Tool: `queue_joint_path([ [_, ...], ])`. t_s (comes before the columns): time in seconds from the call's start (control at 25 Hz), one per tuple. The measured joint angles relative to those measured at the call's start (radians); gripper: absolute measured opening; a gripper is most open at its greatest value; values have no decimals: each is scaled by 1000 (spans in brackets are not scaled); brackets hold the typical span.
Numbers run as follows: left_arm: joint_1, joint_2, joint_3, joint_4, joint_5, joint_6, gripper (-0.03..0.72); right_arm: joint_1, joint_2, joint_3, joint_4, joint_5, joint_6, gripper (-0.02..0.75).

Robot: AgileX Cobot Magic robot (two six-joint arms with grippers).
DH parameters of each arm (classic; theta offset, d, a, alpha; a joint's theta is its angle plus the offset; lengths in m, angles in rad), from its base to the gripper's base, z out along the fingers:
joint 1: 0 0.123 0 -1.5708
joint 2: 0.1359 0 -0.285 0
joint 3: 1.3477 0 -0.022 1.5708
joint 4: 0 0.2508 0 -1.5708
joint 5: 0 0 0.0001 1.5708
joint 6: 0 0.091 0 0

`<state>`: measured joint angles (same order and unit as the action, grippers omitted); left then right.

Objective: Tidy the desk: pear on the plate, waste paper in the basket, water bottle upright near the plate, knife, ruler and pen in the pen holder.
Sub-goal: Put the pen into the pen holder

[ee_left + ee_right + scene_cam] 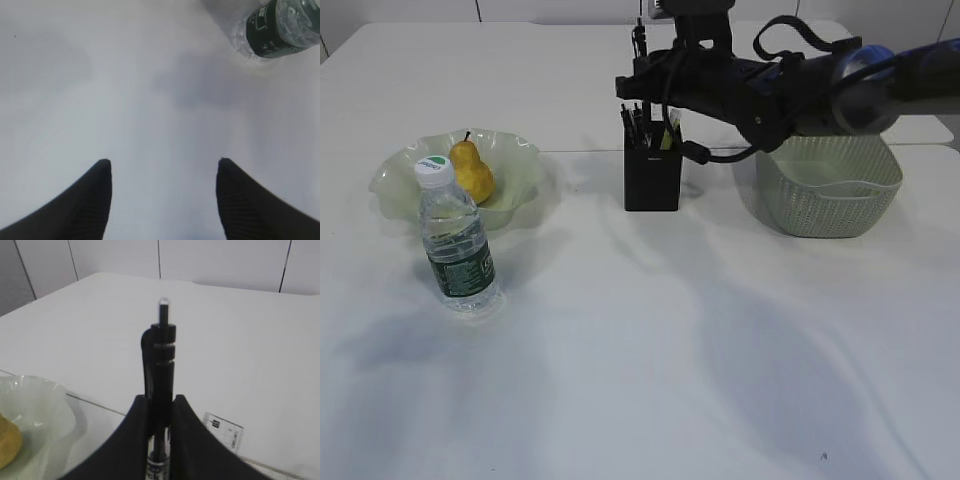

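Note:
The yellow pear [472, 170] lies in the wavy glass plate [525, 165]. Just in front of it the water bottle [458, 240] stands upright, and its base also shows in the left wrist view [277, 30]. My right gripper [640, 85] is shut on a black pen [161, 355], holding it upright over the black pen holder [652, 185]. Dark pens and a yellow-green item stand in that holder. The clear ruler [223, 430] shows just behind the right fingers. My left gripper [164, 161] hangs open over the bare desk [125, 100]. The waste paper is out of view.
The green perforated basket [830, 190] stands right of the pen holder, under the right arm [800, 85]. A seam in the tabletop [590, 152] runs behind the plate and holder.

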<state>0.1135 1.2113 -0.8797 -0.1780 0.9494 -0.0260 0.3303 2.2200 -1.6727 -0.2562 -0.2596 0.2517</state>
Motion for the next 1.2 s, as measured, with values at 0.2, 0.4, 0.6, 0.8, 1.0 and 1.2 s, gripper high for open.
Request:
queue_joint_path([
  [0.2, 0, 0, 0, 22, -2, 0, 465, -24, 46, -4, 4, -48, -4, 64],
  [0.4, 0, 0, 0, 26, -16, 0, 465, -30, 80, -7, 5, -85, -4, 64],
  [0.6, 0, 0, 0, 26, -21, 0, 465, -30, 85, -7, 5, -89, -4, 64],
  [0.8, 0, 0, 0, 26, -21, 0, 465, -30, 85, -7, 11, -89, -4, 145],
  [1.0, 0, 0, 0, 26, -21, 0, 465, -30, 83, -7, 13, -83, -4, 276],
  [1.2, 0, 0, 0, 26, -21, 0, 465, -30, 44, -7, 13, 62, -4, 296],
])
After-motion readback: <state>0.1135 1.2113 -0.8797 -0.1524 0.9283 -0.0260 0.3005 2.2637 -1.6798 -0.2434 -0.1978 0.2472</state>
